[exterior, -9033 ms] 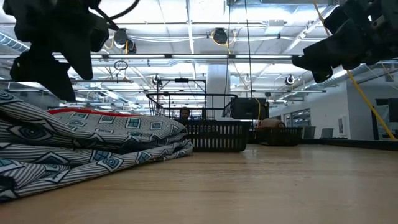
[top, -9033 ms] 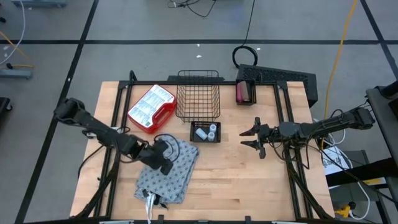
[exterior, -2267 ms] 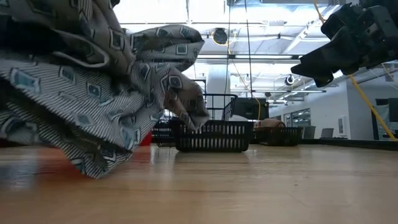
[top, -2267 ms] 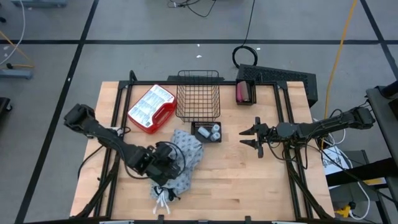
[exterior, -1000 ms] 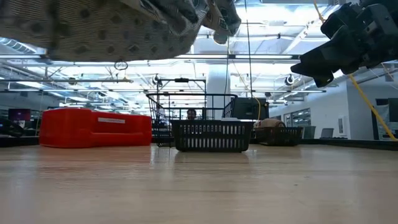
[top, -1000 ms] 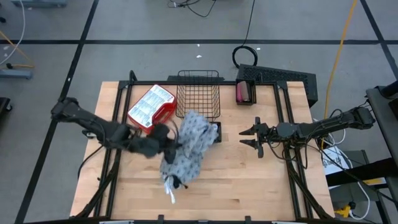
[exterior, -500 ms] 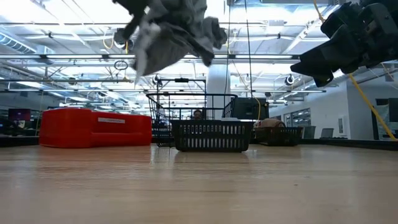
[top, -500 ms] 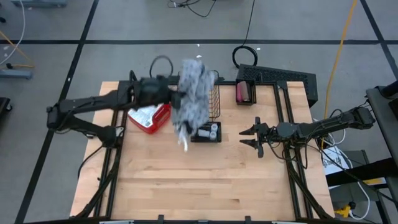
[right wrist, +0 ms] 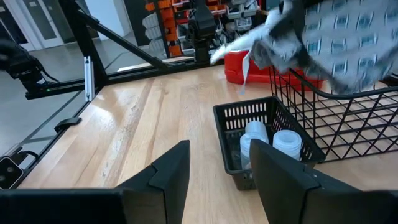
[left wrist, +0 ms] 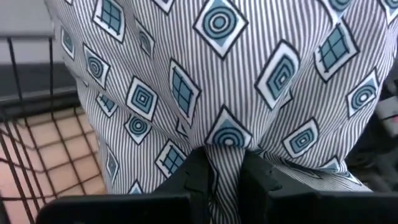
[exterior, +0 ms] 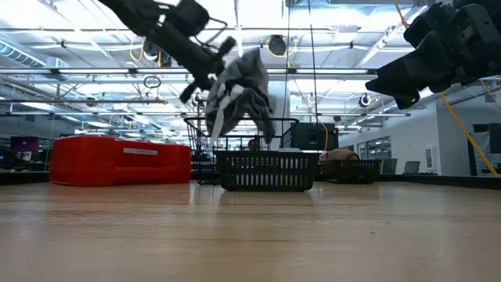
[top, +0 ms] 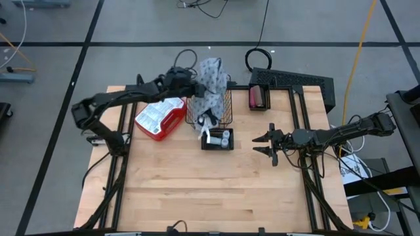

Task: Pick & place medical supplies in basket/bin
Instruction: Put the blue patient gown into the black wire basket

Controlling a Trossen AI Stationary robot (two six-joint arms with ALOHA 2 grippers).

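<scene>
The grey patterned cloth point(top: 210, 80) hangs bunched over the black wire basket point(top: 222, 113) at the table's far middle. My left gripper point(left wrist: 224, 180) is shut on it, reaching in from the left. The cloth's lower end point(exterior: 262, 125) dangles at about the height of the basket's rim. Three white vials point(right wrist: 273, 140) sit in a small black bin point(top: 216, 139) just in front of the basket. My right gripper point(top: 260, 145) hovers open to the right of that bin, holding nothing. My left gripper pinches a gathered fold of the cloth point(left wrist: 227, 152) between its two fingers, several layers bunched together. The fingers come in slanting from the table's left point(exterior: 205, 72). The cloth hangs slack below and beyond them, lifted clear of the table, over the basket.
A red box with a clear packet lid point(top: 157, 115) lies left of the basket. Another small black bin holding a dark pink block point(top: 258, 97) stands at the far right beside a black case point(top: 298, 82). Bare wood spreads over the table's near half point(top: 210, 190).
My left gripper has carried the cloth up from over the table's middle toward the far edge and a little right, ending over the wire basket. The cloth stays clear of the table and has come down some in the last half second.
</scene>
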